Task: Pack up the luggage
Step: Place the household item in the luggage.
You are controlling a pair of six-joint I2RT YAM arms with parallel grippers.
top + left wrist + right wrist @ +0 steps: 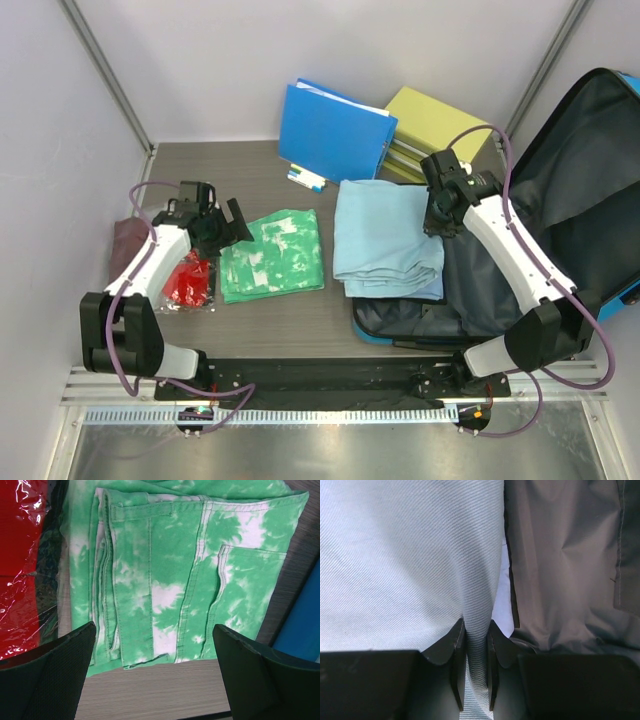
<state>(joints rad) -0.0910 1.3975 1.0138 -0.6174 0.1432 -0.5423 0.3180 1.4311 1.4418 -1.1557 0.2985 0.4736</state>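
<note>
Luggage lies open at the right of the top view, grey lining showing, with a folded light-blue garment at centre overlapping its left edge. Right gripper is clamped on a fold at that garment's right edge, just beside the lining. Left gripper, spread wide and grasping nothing, hangs over a green tie-dye garment left of centre; red packet further left, blue folder top centre.
</note>
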